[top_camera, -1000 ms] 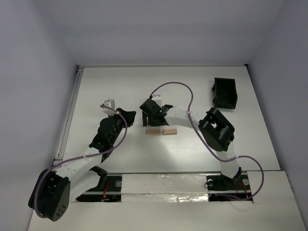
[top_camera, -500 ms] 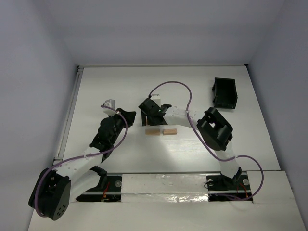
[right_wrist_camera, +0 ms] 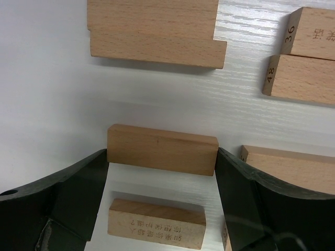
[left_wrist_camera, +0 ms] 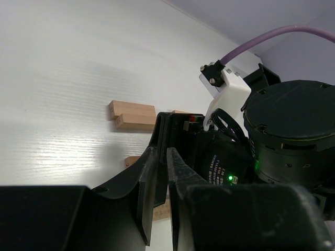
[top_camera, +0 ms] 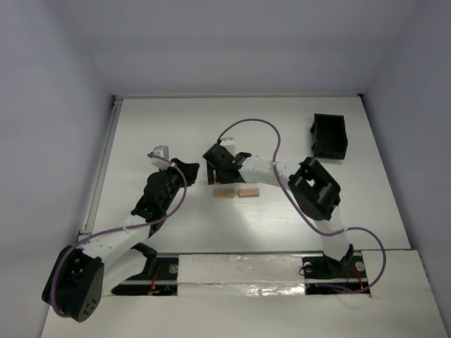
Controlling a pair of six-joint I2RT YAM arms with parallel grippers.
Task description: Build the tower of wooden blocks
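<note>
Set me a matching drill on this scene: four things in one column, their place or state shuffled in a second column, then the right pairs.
Column one
1. left gripper
2. right gripper
3. black box
4. block marked 48

Column two
A. at the far right of the table, close to the right arm's elbow
B. jaws wide apart, one wood block lying between them
C. jaws nearly together, nothing between them
D. right beside the block marked 36

Pairs: 1-C, 2-B, 3-A, 4-D
</note>
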